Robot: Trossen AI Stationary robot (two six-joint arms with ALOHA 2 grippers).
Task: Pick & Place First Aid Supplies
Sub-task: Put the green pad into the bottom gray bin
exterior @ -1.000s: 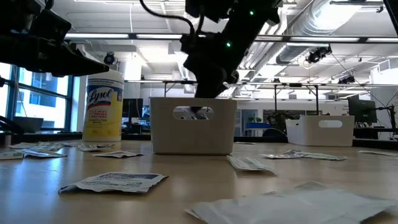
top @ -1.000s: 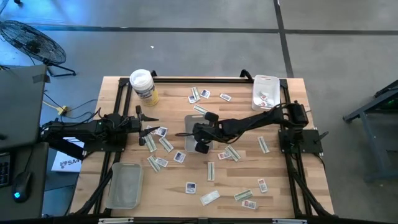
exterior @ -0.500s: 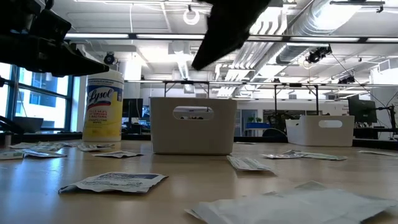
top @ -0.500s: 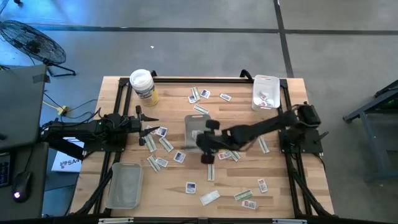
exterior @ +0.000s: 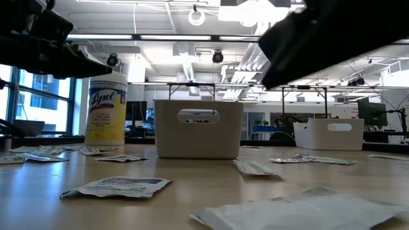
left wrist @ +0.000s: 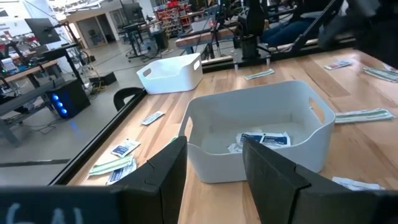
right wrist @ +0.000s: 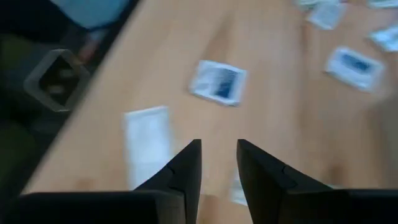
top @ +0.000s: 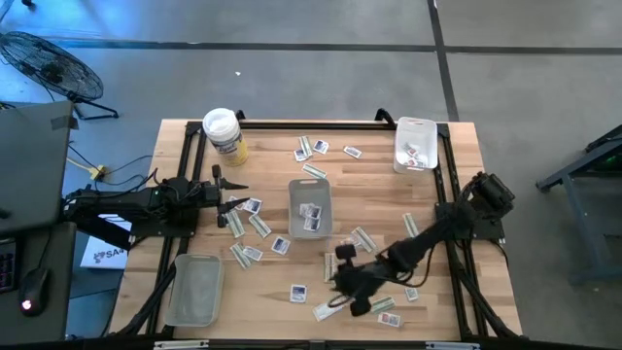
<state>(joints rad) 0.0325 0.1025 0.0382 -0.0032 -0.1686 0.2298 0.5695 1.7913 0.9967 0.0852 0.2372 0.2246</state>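
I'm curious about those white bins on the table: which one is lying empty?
The clear tray at the table's front-left corner is empty. The middle bin and the back-right bin both already hold packets.

We are seeing two dark, matte arms with chunky black joints; the left gripper [left wrist: 214, 171] is showing flat angular fingers, and thin black cables are possibly trailing alongside.
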